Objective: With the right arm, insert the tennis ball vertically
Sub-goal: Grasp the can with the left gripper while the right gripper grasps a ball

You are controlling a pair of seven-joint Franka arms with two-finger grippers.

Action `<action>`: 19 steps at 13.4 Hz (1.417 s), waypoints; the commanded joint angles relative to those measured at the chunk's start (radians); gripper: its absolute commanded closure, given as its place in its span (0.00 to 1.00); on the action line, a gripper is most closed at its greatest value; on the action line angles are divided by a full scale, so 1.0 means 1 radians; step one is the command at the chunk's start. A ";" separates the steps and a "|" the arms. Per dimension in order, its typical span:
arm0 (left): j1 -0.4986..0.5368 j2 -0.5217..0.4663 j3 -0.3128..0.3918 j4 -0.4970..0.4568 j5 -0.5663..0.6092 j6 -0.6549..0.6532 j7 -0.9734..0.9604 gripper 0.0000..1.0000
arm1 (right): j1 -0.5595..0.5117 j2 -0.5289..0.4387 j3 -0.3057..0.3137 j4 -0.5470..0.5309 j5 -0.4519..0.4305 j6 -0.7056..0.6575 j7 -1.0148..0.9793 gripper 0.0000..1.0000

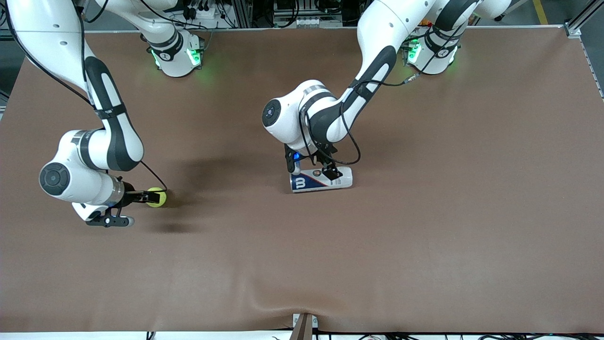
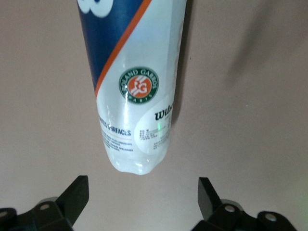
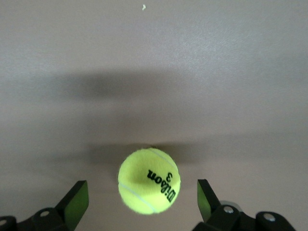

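A fuzzy, round yellow tennis ball (image 1: pixel 156 197) with black letters sat on the soft brown table (image 1: pixel 424 236), near the right arm's end. The right pincer (image 1: pixel 150 197) was up above it, spread wide, with one dark finger on each side and not touching the ball.

Near the middle of the table a long, smooth, shiny plastic can (image 1: pixel 321 179) lay on its side. It was clear and white with blue and orange stripes and a round green badge. The left pincer (image 1: pixel 314 171) hung just over it, spread wide and holding nothing.
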 commanded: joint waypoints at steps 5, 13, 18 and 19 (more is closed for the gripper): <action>0.022 0.032 0.003 0.015 0.024 0.033 0.052 0.00 | 0.011 0.041 -0.002 -0.113 0.014 0.204 0.007 0.00; 0.022 0.070 0.003 0.016 0.027 0.108 0.086 0.00 | 0.026 0.038 -0.004 -0.124 0.012 0.194 0.007 0.00; 0.025 0.098 0.003 0.016 0.051 0.122 0.100 0.00 | 0.025 0.024 -0.006 -0.121 0.001 0.172 -0.005 0.59; 0.030 0.104 0.003 0.016 0.053 0.122 0.102 0.00 | 0.025 0.015 -0.006 -0.119 0.000 0.160 -0.005 0.72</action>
